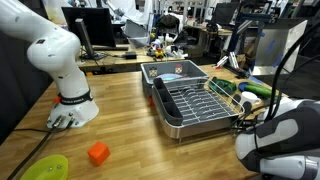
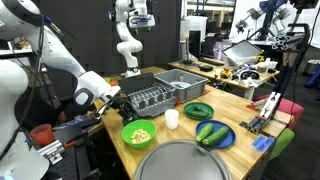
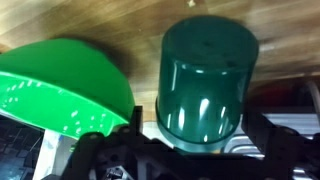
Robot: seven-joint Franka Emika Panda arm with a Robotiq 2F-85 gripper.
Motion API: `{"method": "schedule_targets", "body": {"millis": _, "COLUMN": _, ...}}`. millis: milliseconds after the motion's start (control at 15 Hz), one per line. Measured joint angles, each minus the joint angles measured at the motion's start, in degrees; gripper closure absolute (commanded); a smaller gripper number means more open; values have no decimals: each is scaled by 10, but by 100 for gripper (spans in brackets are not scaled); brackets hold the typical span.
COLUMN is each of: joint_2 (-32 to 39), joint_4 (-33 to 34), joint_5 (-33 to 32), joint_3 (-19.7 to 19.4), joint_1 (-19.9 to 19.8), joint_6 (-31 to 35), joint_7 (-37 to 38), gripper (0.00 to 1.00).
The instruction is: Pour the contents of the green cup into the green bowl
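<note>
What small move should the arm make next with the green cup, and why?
Probably back the pincer straight away from the green cup. The green bowl beside it already holds yellowish pieces, so the pour looks done. The pincer's fingers seem to stand apart on either side of the cup, not pressing it.

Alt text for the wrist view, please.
A dark green cup fills the centre of the frame, with a lime-green bowl close beside it at left, both against a wooden table. The pincer shows as blurred dark parts on either side of the cup, along the bottom edge.
</note>
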Motion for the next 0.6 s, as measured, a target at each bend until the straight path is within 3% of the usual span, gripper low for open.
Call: {"method": "schedule_targets", "body": {"millis": 600, "joint_2": -9, "joint_4": -2, "joint_5": -4, "joint_3": -2, "joint_1": 3, "joint_6": -1, "joint_7": 1, "gripper": 0}}
